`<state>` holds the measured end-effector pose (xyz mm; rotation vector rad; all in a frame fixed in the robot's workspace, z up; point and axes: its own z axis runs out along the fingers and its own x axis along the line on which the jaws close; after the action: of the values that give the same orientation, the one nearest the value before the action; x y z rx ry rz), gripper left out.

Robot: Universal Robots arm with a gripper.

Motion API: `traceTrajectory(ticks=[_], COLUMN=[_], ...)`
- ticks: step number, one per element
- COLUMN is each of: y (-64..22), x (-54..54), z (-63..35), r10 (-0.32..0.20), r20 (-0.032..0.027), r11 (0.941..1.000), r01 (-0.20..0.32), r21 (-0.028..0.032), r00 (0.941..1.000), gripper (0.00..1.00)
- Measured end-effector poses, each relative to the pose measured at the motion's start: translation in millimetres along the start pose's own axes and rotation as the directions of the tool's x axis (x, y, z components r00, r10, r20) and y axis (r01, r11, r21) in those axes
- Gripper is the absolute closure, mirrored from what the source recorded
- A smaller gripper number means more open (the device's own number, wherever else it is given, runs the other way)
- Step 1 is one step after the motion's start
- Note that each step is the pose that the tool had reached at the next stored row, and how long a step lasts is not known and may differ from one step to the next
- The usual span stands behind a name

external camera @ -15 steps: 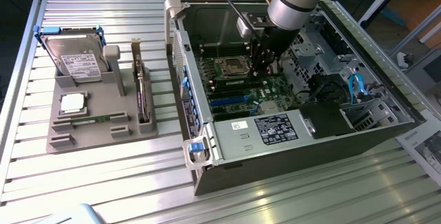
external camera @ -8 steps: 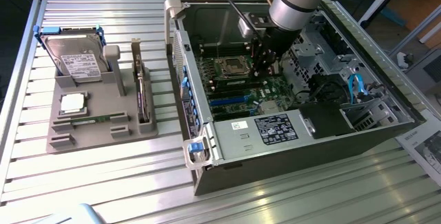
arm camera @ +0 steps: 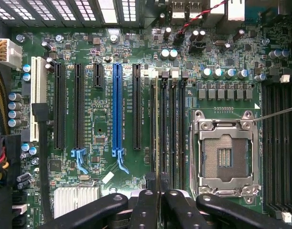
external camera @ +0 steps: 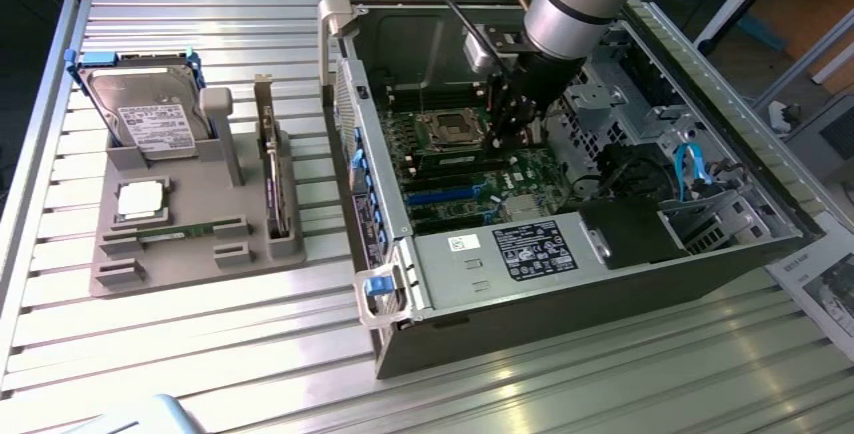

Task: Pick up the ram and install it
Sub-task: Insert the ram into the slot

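While my claw (arm camera: pixel 158 185) pinches the ram (arm camera: pixel 156 124) edge-on over a memory slot (arm camera: pixel 152 143) at mid-frame, I judge it light, stiff, fragile: best held by its bare top edge, not chips.

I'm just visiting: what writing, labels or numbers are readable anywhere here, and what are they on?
Nothing reads clearly enough to quote.
Hard drive label: printed lines, too small.
Black label in the computer case: white print, blurred.
White sticker beside it: too small.
Motherboard lettering beside the blue slot: too small.
Printed sheet at the exterior view's right edge: blurred.
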<state>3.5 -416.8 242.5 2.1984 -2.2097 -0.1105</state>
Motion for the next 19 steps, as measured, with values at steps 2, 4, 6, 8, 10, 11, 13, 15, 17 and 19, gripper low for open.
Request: traceTrajectory(ticks=[2, 4, 6, 8, 10, 11, 13, 15, 17, 19], y=[0.0, 0.0, 0.6, 1.0, 1.1, 1.1, 1.0, 1.0, 1.0, 1.0], x=[0.0, 0.0, 0.1, 0.1, 0.0, 0.0, 0.1, 0.1, 0.1, 0.1], z=[0.0, 0.0, 0.0, 0.1, 0.2, 0.2, 0.6, 1.2, 1.7, 1.7], r10=[0.000, 0.000, 0.000, 0.000, 0.001, 0.001, 0.001, 0.001, 0.001, 0.001], r20=[0.0001, 0.0000, 0.0000, -0.0001, 0.0001, 0.0001, 0.0003, 0.0003, 0.0000, 0.0000], r11=[1.0000, 1.0000, 1.0000, 1.0000, 1.0000, 1.0000, 1.0000, 1.0000, 1.0000, 1.0000], r01=[0.000, 0.000, 0.000, 0.000, -0.001, -0.001, -0.001, -0.001, -0.001, -0.001], r21=[0.0000, 0.0000, 0.0000, -0.0001, 0.0000, 0.0000, 0.0001, 0.0001, 0.0000, 0.0000], r00=[1.0000, 1.0000, 1.0000, 1.0000, 1.0000, 1.0000, 1.0000, 1.0000, 1.0000, 1.0000], gripper=[0.88, 0.88, 0.88, 0.88, 0.88, 0.88, 0.88, 0.88, 0.88, 0.88])
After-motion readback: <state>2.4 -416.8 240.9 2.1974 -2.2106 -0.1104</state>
